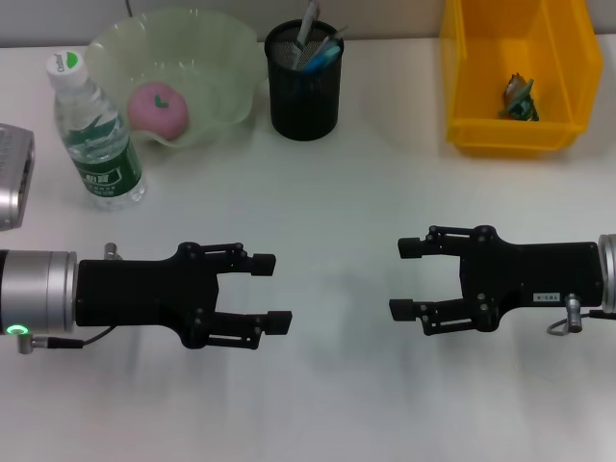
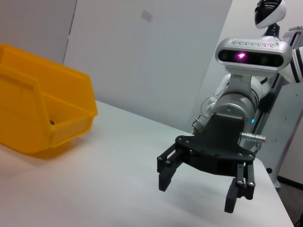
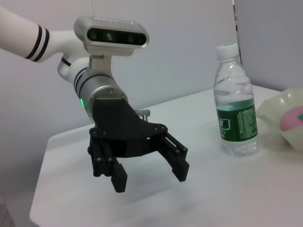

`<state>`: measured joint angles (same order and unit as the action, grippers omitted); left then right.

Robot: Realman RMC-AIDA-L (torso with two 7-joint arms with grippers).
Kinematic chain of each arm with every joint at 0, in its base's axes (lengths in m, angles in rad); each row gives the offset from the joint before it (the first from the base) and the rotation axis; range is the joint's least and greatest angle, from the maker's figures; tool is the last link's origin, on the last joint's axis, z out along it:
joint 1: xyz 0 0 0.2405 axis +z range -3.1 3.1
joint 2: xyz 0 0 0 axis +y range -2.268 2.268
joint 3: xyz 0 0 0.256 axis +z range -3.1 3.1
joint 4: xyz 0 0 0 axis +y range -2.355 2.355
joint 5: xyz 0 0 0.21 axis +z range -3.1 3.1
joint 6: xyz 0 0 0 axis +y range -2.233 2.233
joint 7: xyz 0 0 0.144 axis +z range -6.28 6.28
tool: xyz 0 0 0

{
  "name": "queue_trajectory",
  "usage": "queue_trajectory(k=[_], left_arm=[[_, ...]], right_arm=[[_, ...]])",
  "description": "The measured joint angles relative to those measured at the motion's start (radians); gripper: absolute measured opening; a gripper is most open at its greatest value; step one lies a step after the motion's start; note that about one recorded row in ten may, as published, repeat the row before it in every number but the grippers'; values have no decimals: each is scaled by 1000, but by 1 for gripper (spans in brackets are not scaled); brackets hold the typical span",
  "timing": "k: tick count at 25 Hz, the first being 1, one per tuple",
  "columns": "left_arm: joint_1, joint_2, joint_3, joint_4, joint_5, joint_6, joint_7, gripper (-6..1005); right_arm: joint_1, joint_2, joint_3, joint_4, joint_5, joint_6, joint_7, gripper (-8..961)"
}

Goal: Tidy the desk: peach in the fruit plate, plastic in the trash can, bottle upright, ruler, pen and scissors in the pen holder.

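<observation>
A pink peach [image 1: 159, 106] lies in the pale green fruit plate [image 1: 226, 58] at the back left. A clear water bottle [image 1: 96, 135] with a green label stands upright beside the plate. The black mesh pen holder [image 1: 304, 87] holds several items, among them something blue. Crumpled plastic [image 1: 520, 99] lies in the yellow bin [image 1: 472, 87] at the back right. My left gripper [image 1: 272, 292] is open and empty over the near table. My right gripper [image 1: 404, 279] is open and empty, facing it. The right wrist view shows the left gripper [image 3: 150, 177], the bottle [image 3: 236, 104] and the peach [image 3: 294, 118].
A grey device [image 1: 12, 178] sits at the left edge. The left wrist view shows the right gripper [image 2: 198, 194] and the yellow bin [image 2: 42, 113]. The white table [image 1: 337, 385] runs between and in front of the two grippers.
</observation>
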<state>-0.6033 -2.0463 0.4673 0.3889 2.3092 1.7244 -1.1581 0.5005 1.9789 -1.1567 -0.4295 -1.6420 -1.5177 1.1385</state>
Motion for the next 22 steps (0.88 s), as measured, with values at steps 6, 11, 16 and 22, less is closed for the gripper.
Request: queue_trajectory(k=[6,11,16,22], left_arm=[[5,5,1,1,-3,8,4,805],[5,5,-5,3,-5,10,6,805],[5,3,-4,3,-5,13,13,805],[5,0,-3,2,-5,24,15,805]], right_arm=[[2,4,1,-7,-1,13,0,829],[11,9,1,-7,-1,23,0,829],[16,14,2,-6,-1,28,0,829],[14,15,2,-2,-1,38,5,829]])
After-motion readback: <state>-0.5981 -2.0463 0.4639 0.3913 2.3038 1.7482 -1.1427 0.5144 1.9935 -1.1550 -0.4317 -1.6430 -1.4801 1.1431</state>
